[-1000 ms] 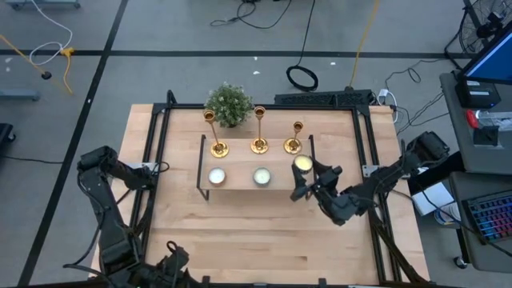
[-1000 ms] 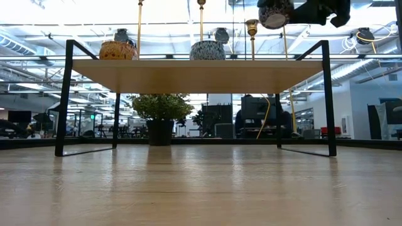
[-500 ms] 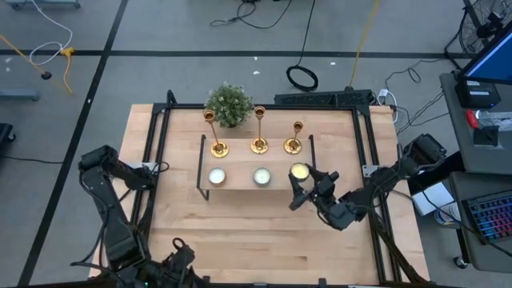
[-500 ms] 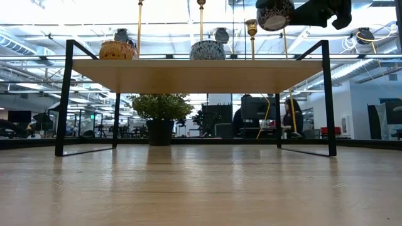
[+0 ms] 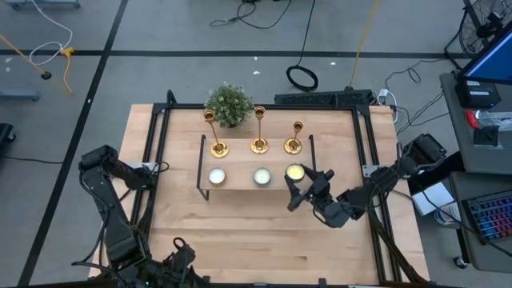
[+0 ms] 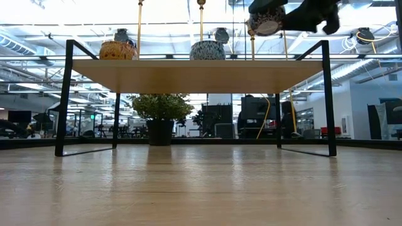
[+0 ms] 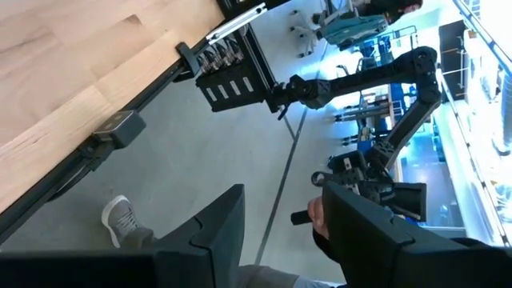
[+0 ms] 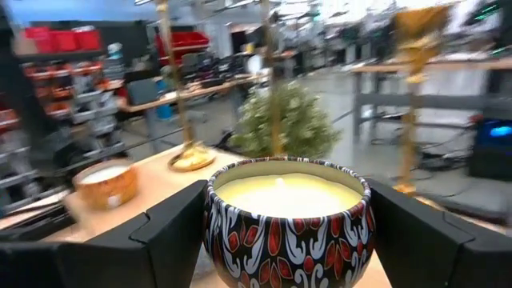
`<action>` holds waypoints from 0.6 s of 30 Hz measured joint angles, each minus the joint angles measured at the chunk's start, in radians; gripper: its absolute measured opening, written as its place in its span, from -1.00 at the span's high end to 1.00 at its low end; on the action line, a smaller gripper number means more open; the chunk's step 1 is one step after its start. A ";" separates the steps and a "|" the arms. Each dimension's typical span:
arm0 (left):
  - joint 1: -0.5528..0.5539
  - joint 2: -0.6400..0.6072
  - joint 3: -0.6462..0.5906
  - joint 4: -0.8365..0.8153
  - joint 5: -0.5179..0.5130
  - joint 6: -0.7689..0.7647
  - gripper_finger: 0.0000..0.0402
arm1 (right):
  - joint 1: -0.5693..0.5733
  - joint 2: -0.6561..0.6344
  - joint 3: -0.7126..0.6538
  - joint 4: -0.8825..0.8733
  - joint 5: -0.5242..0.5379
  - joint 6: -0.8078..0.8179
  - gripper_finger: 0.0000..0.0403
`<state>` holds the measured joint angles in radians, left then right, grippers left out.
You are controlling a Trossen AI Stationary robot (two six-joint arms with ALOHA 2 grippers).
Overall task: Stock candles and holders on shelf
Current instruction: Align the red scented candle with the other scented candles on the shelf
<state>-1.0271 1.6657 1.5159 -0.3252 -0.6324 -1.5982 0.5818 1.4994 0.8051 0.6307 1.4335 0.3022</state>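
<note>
The shelf [image 5: 240,186] is a light-wood board on black legs; it also shows in the low view [image 6: 198,75]. Three gold holders [image 5: 259,146] stand on their bases along its far edge. Two candles [image 5: 216,176] [image 5: 262,176] sit on its near part. My right gripper [image 5: 299,186] is shut on the third candle [image 5: 295,171], a yellowish one in a patterned tin, above the shelf's right end [image 6: 266,20]. My left gripper [image 7: 280,232] is open and empty, off the table's near left corner. My right gripper pinches the tin's round wall [image 8: 216,228] between its two fingers [image 8: 172,236], one on each opposite side. The fingers come about level from the table's near right. The candle is upright, wax up, lifted clear of the shelf board.
A small green bushy plant [image 5: 229,104] stands behind the shelf at the table's far edge. The tabletop [image 5: 240,232] lies bare in front of the shelf. In the left wrist view a person's shoe [image 7: 120,220] shows on the floor beside the table.
My right gripper has carried the candle a little toward the table's left and near edge, over the shelf's right end, and slightly down. The candle stays upright in the hold.
</note>
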 joint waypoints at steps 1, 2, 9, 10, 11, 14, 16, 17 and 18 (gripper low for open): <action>0.000 0.000 0.000 0.000 0.000 0.000 0.14 | -0.007 0.000 0.000 -0.010 -0.034 0.017 -0.46; 0.000 0.000 0.000 0.000 0.000 0.000 0.14 | -0.013 0.000 0.000 -0.030 -0.070 0.045 -0.46; 0.001 0.000 0.000 0.000 -0.003 0.003 0.14 | -0.026 -0.005 0.002 -0.286 -0.121 0.307 -0.46; 0.001 0.000 0.000 0.000 -0.004 0.003 0.14 | -0.026 -0.007 0.002 -0.292 -0.121 0.316 -0.46; 0.001 0.000 0.000 0.000 -0.004 0.002 0.14 | -0.027 -0.007 0.002 -0.292 -0.123 0.317 -0.46; 0.000 0.000 0.000 0.000 -0.004 0.003 0.14 | -0.037 -0.007 0.002 -0.299 -0.128 0.309 -0.46; 0.000 0.000 0.000 0.000 -0.004 0.005 0.14 | -0.044 -0.007 0.002 -0.305 -0.131 0.308 -0.46; 0.000 0.000 0.000 0.000 -0.004 0.006 0.14 | -0.046 -0.007 0.002 -0.306 -0.134 0.308 -0.46; 0.000 0.000 0.000 0.000 -0.004 0.006 0.14 | -0.050 -0.007 0.002 -0.306 -0.142 0.307 -0.46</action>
<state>-1.0271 1.6657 1.5158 -0.3248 -0.6366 -1.5921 0.5319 1.4921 0.8070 0.3247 1.2918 0.6093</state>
